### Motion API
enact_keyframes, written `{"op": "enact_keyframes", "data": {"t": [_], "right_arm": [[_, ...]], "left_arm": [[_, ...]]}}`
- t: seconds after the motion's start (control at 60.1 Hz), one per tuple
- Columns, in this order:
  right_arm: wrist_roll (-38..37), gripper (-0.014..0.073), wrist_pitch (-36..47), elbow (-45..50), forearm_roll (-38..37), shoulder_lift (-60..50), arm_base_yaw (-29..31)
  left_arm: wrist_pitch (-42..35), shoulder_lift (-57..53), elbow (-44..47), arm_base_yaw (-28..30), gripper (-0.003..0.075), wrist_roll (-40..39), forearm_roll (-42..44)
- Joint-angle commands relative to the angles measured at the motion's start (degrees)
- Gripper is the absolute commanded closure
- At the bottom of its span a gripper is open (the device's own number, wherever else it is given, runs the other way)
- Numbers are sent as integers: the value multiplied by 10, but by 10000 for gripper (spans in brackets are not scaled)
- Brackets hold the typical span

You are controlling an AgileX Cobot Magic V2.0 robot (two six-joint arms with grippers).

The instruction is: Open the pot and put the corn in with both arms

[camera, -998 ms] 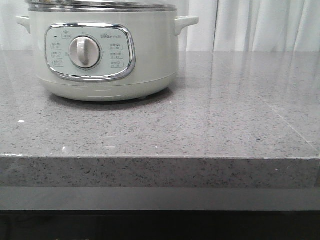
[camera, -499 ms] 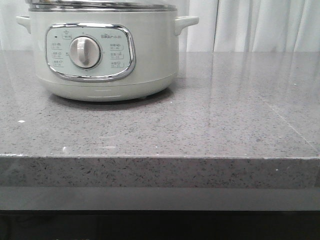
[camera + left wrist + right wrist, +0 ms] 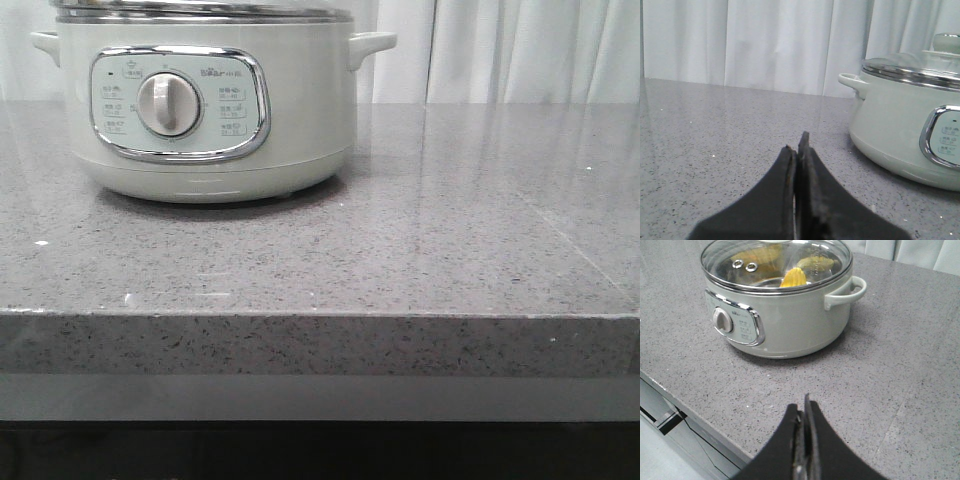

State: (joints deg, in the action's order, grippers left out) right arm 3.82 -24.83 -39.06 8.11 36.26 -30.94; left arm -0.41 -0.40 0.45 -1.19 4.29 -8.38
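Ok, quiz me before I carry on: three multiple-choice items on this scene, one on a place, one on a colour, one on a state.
1. Where is the corn?
A. on the counter
B. inside the pot, under the glass lid
C. in the right gripper

2. What colour is the pot body?
A. red
B. black
C. pale cream-green

3. How is the left gripper?
A. shut and empty
B. wide open
C. clamped on the lid

Answers:
1 B, yellow cobs show through the lid in the right wrist view.
2 C, plain in all views.
3 A, its fingers meet with nothing between them.
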Motion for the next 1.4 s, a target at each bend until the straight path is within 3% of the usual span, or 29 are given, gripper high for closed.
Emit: {"op": "enact_keyframes", "data": {"t": [0.0,0.948,1.064,1.38], "right_arm": [[4,662,41,-16,0,0,4],[4,662,46,-9,0,-11,4],[4,662,88,30,-4,-55,44],[4,662,248,249,-4,-256,187]], "left_arm": [[-53,-9,7,7,741,1,-5],[-53,-9,7,17,741,1,-5],[-53,-8,7,17,741,1,-5],[-53,-8,7,17,741,1,-5]]}}
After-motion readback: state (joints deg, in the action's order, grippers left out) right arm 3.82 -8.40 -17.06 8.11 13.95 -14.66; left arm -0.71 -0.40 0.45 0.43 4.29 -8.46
